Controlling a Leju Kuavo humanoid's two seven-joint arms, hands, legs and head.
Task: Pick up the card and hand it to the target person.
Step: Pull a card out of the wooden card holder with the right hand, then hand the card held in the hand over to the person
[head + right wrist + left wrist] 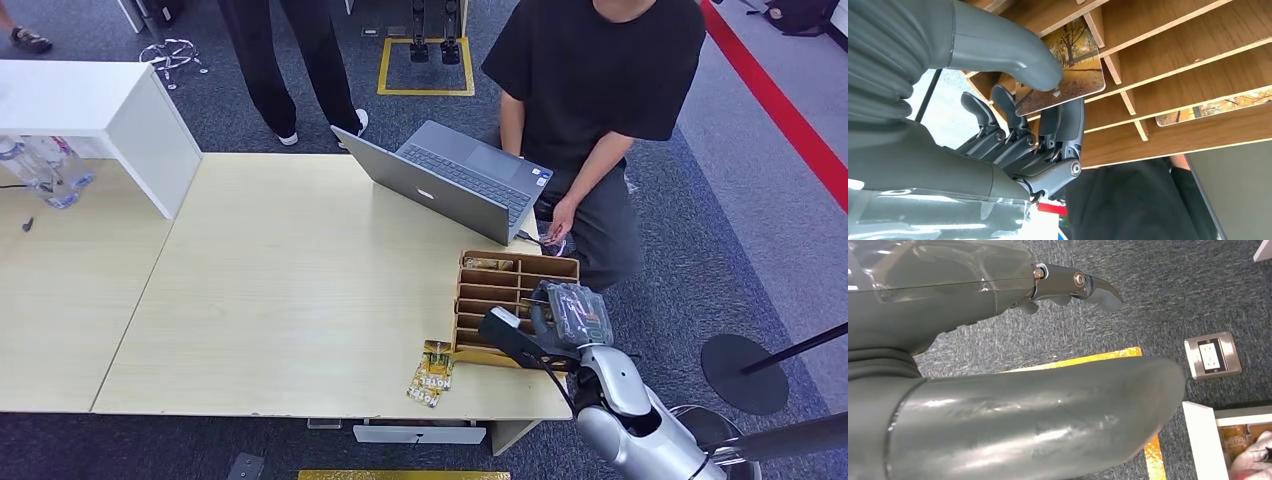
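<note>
My right hand [560, 320] is over the wooden card rack [500, 290] at the table's near right corner. In the right wrist view the hand [1038, 125] pinches a card [1068, 70] printed with autumn trees between thumb and fingers, just at the rack's slots [1173, 65]. Another card [1213, 107] lies in a slot further along. Two or three loose hotel cards [431, 373] lie on the table beside the rack. A person in a black shirt [600, 80] sits behind the rack. My left hand [948, 295] hangs over the carpet and holds nothing.
A grey laptop [450, 180] stands open in front of the seated person. A white box [100, 110] and water bottles [40, 170] are at the far left. Someone else [290, 60] stands beyond the table [280, 280]. A round stand base [745, 373] is on the floor at my right.
</note>
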